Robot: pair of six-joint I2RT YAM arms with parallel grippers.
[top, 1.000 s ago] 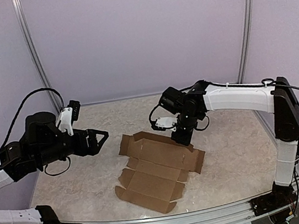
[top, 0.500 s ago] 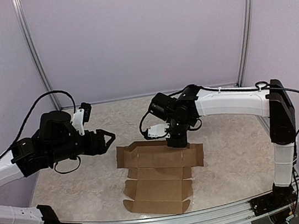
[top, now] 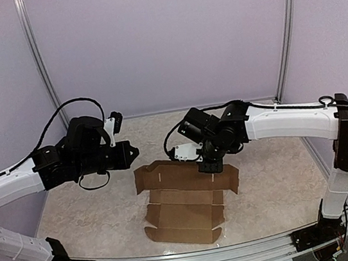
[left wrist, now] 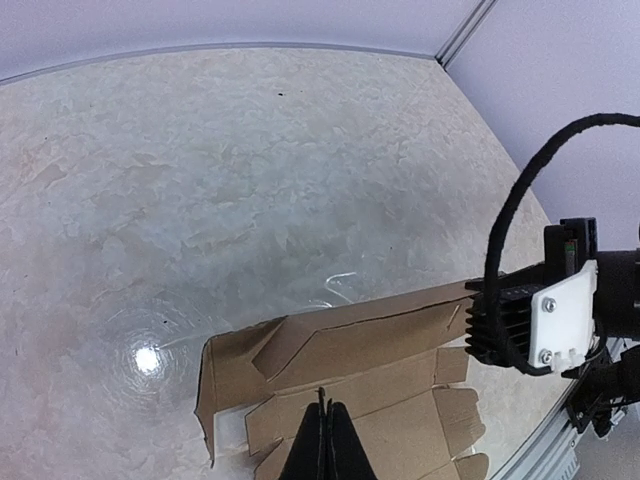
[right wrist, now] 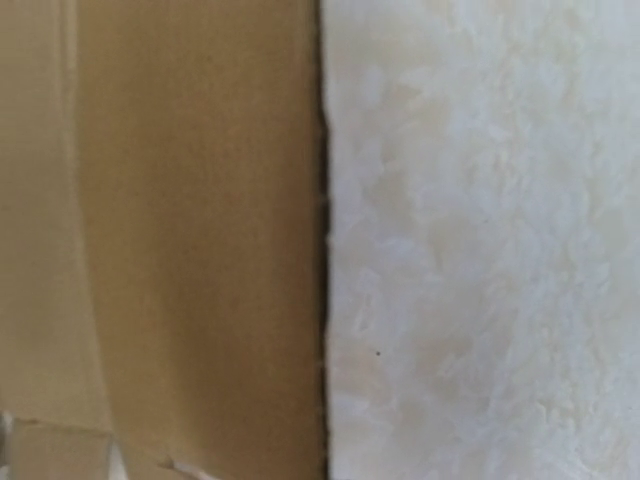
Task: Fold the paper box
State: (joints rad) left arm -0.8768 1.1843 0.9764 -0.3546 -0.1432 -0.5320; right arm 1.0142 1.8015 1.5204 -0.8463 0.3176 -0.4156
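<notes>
From above, the paper box (top: 185, 197) is seen flat mid-worktop (top: 277, 174), its 12 o'clock edge pinched by the right tool (top: 208, 166). The left tool (top: 133, 153), pressed together, is held at its 10 o'clock. Only in the left wrist view is that edge shown raised. In the right wrist view, blurred cardboard is seen, and the fingers are hidden.

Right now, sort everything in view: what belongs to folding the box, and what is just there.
For the job: paper box, a mostly flat sheet; right gripper, at its far edge; left gripper, shut, clear of it.
Just there: table; front rail; walls; black cable.
</notes>
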